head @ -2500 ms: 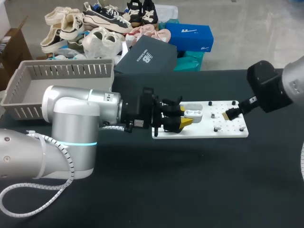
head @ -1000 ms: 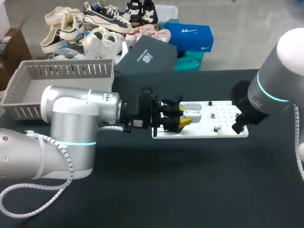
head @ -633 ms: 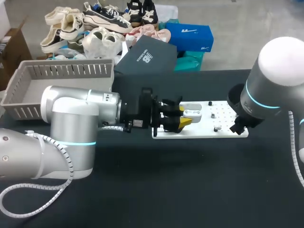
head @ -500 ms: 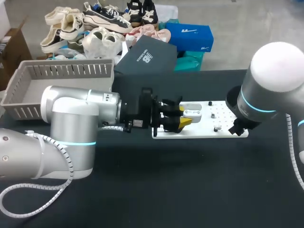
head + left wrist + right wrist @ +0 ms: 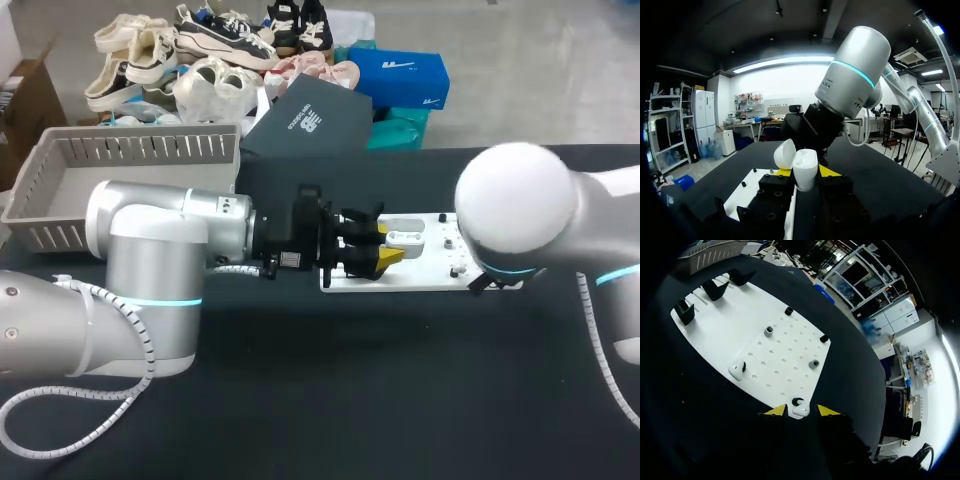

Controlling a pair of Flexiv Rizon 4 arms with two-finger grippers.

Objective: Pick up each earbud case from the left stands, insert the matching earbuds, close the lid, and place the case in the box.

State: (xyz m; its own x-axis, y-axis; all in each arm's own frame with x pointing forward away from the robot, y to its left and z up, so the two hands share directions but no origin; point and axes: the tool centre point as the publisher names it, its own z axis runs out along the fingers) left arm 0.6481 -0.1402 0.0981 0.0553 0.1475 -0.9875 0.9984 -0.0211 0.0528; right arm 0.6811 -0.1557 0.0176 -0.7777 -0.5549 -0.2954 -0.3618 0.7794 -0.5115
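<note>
The left arm [image 5: 170, 240] lies level across the black table [image 5: 400, 380] and reaches in from the left end of the white board [image 5: 420, 272]. The left gripper [image 5: 806, 172] is clamped on a white earbud case [image 5: 805, 169], with one yellow-tipped finger on each side. It holds the case over the board's left part, and the lid [image 5: 785, 154] is swung open.

The right arm [image 5: 515, 210] bends over the board's right end. Its big rounded joint hides that end, and its own gripper, from the head camera. Seen from the right wrist, the right gripper [image 5: 801, 412] points at the board's edge with its fingers parted a little. A white earbud [image 5: 800, 409] sits between the fingers, with a thin gap at each tip.

A second earbud [image 5: 736, 370] lies further in on the board, among small black pegs [image 5: 769, 330]. Three black stands [image 5: 715, 289] line the board's opposite end. A grey basket [image 5: 60, 190] sits well to the left of the board.
</note>
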